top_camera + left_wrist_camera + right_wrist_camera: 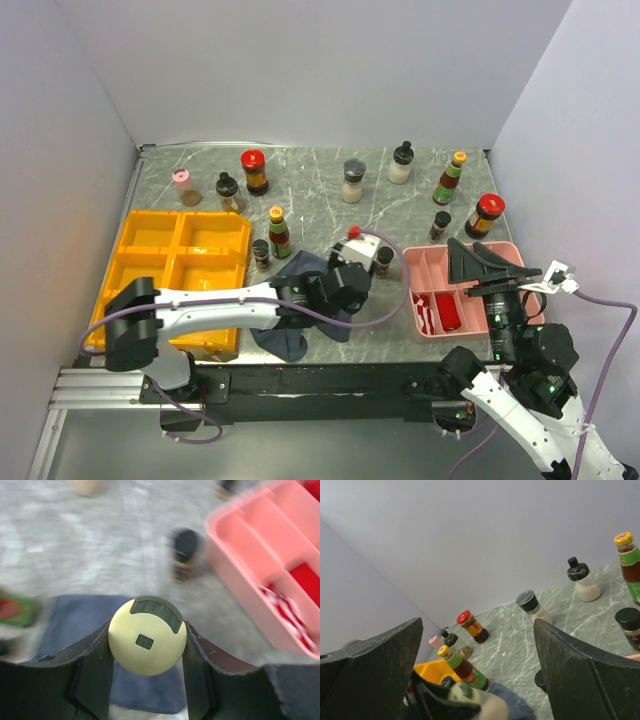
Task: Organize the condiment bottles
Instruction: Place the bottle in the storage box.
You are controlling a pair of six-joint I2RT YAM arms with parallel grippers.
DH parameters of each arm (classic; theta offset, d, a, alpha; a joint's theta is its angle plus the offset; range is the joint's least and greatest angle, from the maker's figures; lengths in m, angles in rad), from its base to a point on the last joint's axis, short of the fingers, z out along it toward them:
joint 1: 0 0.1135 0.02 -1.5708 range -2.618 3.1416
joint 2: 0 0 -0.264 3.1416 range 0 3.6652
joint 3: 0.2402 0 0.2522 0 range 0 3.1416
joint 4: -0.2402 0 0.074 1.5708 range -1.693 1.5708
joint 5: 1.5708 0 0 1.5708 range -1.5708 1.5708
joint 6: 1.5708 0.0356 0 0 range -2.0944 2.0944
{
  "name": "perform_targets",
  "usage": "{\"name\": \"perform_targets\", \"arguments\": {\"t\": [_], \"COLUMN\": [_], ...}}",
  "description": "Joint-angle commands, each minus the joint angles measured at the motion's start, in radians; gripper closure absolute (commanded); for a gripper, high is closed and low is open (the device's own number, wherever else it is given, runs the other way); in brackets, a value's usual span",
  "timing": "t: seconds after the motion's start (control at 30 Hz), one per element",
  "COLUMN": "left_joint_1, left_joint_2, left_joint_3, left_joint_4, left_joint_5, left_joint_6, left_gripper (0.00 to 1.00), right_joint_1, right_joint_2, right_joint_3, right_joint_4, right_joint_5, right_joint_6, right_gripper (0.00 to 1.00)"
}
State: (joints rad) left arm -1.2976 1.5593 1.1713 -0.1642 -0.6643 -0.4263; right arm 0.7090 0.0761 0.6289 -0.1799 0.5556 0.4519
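My left gripper (pixel 147 632) is shut on a jar with a red cap (pixel 147 636), one finger on each side of the jar, above the dark grey cloth (pixel 75 625). From above, this gripper (pixel 362 255) sits at the table's middle front. My right gripper (pixel 483 262) hangs wide open over the pink tray (pixel 512 262) with nothing between its fingers (pixel 385 665). Other condiment bottles stand around: a pink-capped jar (pixel 182 186), a red-capped jar (pixel 254 171), a yellow-capped sauce bottle (pixel 278 232), a grey-capped jar (pixel 353 181) and a small dark jar (pixel 384 261).
A yellow compartment tray (pixel 180 270) lies at the front left. The pink tray holds a red item (pixel 447 312). More bottles stand at the back right: a black-capped white jar (pixel 401 162), an orange-capped bottle (pixel 452 178) and a red-capped jar (pixel 486 215). Walls close in three sides.
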Motion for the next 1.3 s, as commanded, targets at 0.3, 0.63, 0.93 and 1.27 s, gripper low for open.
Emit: {"name": "perform_targets", "arguments": {"t": [0.3,0.63,0.93,1.27], "left_joint_1": [0.17,0.588,1.007,1.294], "left_joint_2": [-0.149,-0.341,-0.427,-0.378], "left_joint_3": [0.198,0.108,-0.047,-0.182], "left_joint_4": [-0.09,-0.017,-0.078,-0.022], "left_joint_5": [-0.439,-0.384,-0.302,-0.152], "left_joint_6": [0.043,-0.031,-0.284,-0.42], "left_gripper": [0.99,0.99,0.99,0.96], "right_joint_1": [0.004,0.004,0.004,0.003], "right_joint_2": [0.03,0.034,0.051,0.056], "right_joint_3": [0.012,0.011,0.008,0.006], "right_joint_4": [0.028,0.026,0.028,0.034], "right_joint_5": [-0.013,-0.014,-0.051,-0.111], "right_joint_6": [0.001,-0.002,0.013,0.027], "right_gripper": [0.0,0.0,0.0,0.0]}}
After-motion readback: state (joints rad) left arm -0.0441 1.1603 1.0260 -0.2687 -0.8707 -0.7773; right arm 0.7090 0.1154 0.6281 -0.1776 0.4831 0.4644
